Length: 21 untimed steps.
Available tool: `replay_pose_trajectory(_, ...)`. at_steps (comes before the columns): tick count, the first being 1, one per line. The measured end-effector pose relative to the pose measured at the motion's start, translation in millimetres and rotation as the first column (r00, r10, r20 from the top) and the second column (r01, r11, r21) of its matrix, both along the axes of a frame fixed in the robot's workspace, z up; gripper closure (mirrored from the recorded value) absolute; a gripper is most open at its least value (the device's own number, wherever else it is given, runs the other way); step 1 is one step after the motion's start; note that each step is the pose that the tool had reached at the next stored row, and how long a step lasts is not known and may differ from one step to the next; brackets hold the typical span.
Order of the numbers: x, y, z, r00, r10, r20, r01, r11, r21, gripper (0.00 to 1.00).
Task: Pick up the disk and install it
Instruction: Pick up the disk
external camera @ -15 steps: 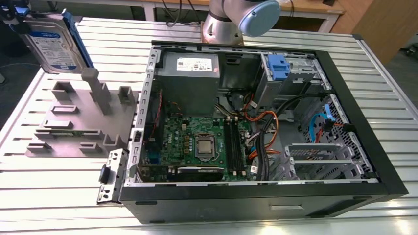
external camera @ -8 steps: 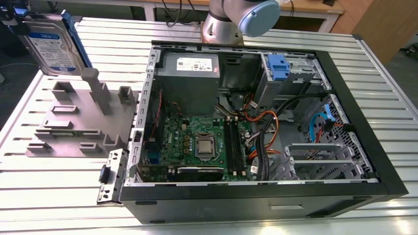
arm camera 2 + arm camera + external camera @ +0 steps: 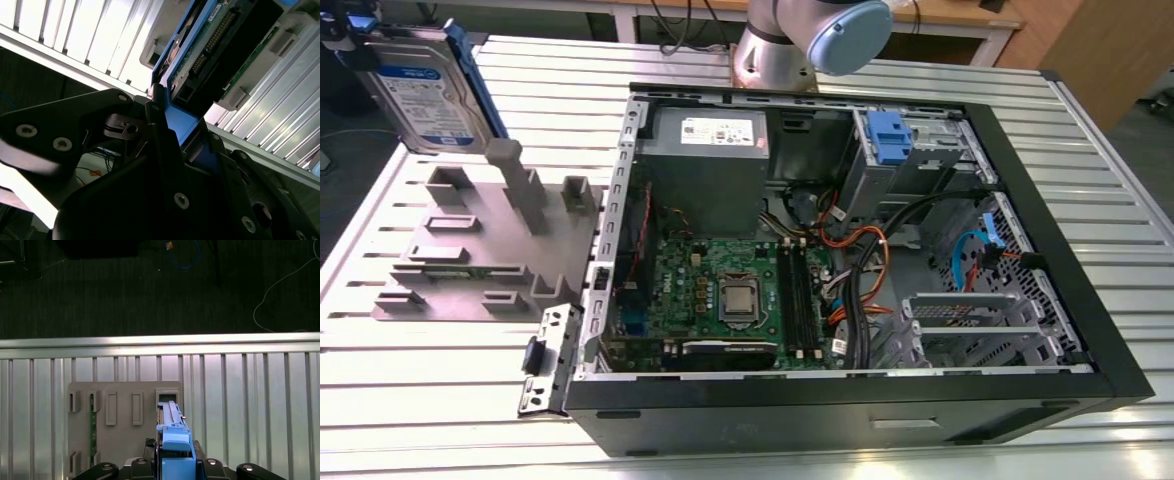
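Observation:
The disk (image 3: 420, 95), a silver drive with a white-and-blue label in a blue carrier, stands upright at the far corner on the exterior view's left, over the grey fixture (image 3: 467, 260). My gripper (image 3: 354, 28) is at its upper end. In both wrist views the black fingers (image 3: 155, 125) are clamped on the carrier's blue end handle (image 3: 176, 452). The disk (image 3: 172, 415) runs edge-on from the gripper (image 3: 176, 462) toward a slot in the fixture (image 3: 125, 410). Whether its lower end still sits in that slot I cannot tell.
An open black computer case (image 3: 1067, 300) lies on the slatted metal table (image 3: 427, 400), with motherboard, cables and a grey power-supply box (image 3: 710, 150). A blue bracket (image 3: 887, 135) sits in the drive bay at the far side. The arm's base (image 3: 807, 40) stands behind the case.

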<state>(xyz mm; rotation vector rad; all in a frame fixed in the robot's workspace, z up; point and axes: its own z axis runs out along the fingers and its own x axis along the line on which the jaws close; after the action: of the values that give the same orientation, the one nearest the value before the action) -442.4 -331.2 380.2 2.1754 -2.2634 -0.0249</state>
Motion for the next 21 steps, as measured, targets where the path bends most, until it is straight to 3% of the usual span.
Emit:
replay_pose_trajectory(11, 0.0, 0.0, 3.7, 1.0000, 0.000, -0.0001, 0.000, 1.0000, -0.0037, 0.64)
replay_pose_trajectory(21, 0.0, 0.0, 11.2, 1.0000, -0.002, -0.0001, 0.002, 1.0000, -0.0043, 0.64)
